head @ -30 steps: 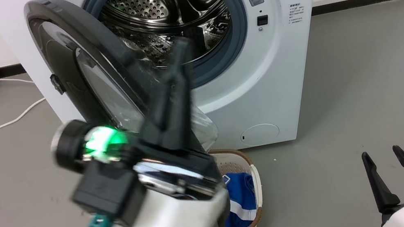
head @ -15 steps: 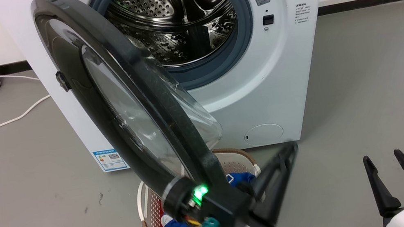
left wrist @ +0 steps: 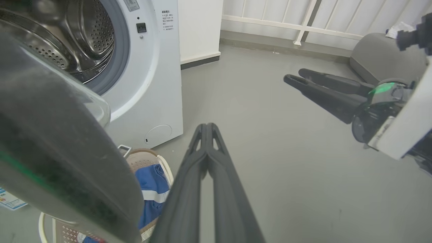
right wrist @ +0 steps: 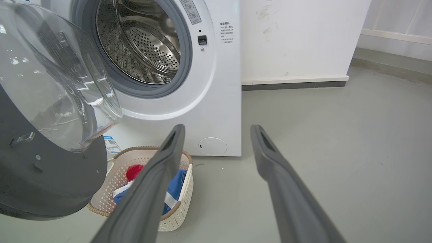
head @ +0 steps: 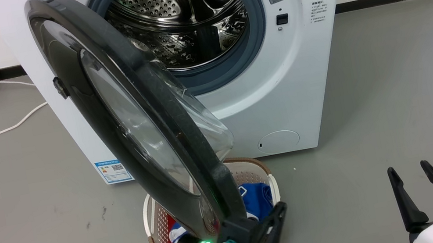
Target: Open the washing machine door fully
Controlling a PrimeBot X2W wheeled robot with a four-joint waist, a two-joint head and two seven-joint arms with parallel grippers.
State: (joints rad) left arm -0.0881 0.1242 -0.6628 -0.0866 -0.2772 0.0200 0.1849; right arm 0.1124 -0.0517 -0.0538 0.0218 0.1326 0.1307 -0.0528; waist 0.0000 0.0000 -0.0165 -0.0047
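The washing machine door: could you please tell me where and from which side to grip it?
Probably the washing machine door by its rim at the free end nearest the robot, approached edge-on, one finger per face. The glass bowl bulges on the drum side, so avoid the centre.

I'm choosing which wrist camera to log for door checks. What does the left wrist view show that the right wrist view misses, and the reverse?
Left wrist view: the left hand, shut; the right hand seen side-on; the washing machine door edge-on, a dark rim. Right wrist view: the door's dark inner face around its glass bowl, and a red item in the basket. Both: the steel drum, the blue garment, the small round flap.
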